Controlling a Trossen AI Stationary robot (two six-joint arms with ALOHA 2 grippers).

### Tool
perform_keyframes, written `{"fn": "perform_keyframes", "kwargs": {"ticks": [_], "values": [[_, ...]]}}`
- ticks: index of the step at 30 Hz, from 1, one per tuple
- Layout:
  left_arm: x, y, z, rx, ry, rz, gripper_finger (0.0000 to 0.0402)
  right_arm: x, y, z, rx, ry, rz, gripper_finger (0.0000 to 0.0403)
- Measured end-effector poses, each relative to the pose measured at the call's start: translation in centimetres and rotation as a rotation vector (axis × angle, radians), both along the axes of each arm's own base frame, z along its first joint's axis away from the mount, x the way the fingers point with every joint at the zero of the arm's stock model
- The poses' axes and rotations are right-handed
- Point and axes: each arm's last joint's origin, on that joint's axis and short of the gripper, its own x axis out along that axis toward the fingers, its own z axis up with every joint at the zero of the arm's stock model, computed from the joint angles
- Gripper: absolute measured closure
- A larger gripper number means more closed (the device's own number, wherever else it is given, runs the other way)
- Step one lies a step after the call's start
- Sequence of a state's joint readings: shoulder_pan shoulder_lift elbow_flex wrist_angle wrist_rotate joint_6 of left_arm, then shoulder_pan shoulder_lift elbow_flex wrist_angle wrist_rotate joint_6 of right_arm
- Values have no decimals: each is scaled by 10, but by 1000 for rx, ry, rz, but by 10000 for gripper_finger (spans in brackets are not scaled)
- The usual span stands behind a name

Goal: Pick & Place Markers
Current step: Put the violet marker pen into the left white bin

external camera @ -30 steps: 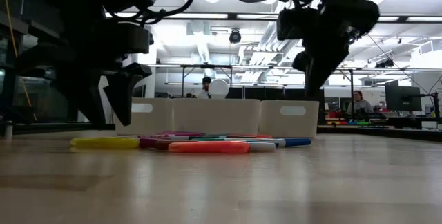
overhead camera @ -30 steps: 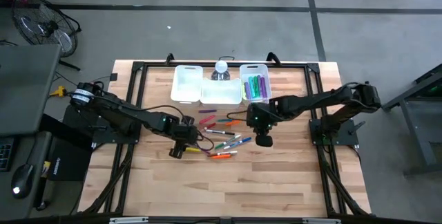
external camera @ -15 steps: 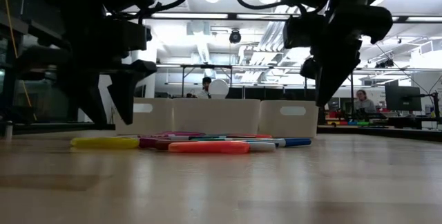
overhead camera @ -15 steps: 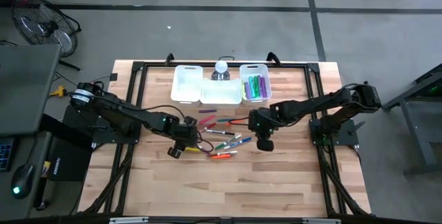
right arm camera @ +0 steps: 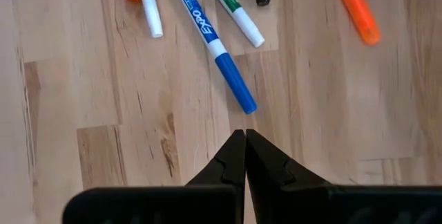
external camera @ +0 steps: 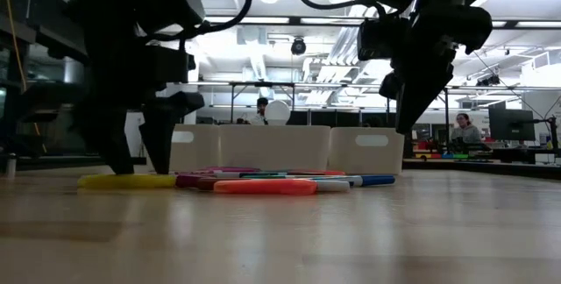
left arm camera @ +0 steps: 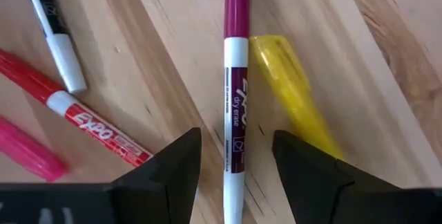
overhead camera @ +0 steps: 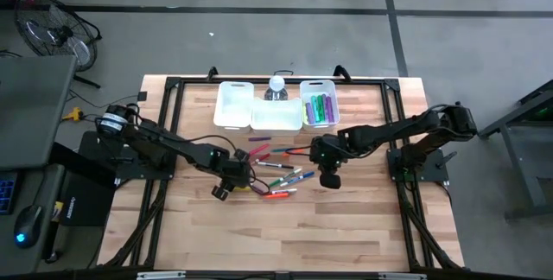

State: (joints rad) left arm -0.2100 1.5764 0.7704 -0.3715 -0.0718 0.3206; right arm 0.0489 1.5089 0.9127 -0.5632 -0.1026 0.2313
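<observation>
The left gripper (left arm camera: 231, 175), fingers part open, straddles a purple marker (left arm camera: 233, 92) (white barrel), with a yellow marker (left arm camera: 290, 92) just beside it. The right gripper (right arm camera: 244, 156), fingers pinched together and empty, sits just short of a blue marker (right arm camera: 213, 43); a green marker (right arm camera: 232, 10) lies beyond.

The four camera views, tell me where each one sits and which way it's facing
High view: overhead, straight down on the table and both arms.
Low view: table height, level across the markers into the room; arms hang in from above.
Left wrist view: on the left arm, looking down past the open left gripper straddling the magenta marker.
Right wrist view: on the right arm, looking down past the shut right gripper at the blue marker.
Shared: the yellow marker.
</observation>
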Motion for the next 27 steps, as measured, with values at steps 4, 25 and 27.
{"fn": "perform_keyframes", "kwargs": {"ticks": [4, 25, 27], "values": [[0, 0, 0, 5, -2, -15, 221, 0, 0, 0, 1, 0, 0, 402], [-1, -2, -18, -89, 127, 4, 221, 0, 0, 0, 0, -4, 2, 403], [-1, -2, -19, -89, 129, 4, 221, 0, 0, 0, -2, -4, 3, 402]]}}
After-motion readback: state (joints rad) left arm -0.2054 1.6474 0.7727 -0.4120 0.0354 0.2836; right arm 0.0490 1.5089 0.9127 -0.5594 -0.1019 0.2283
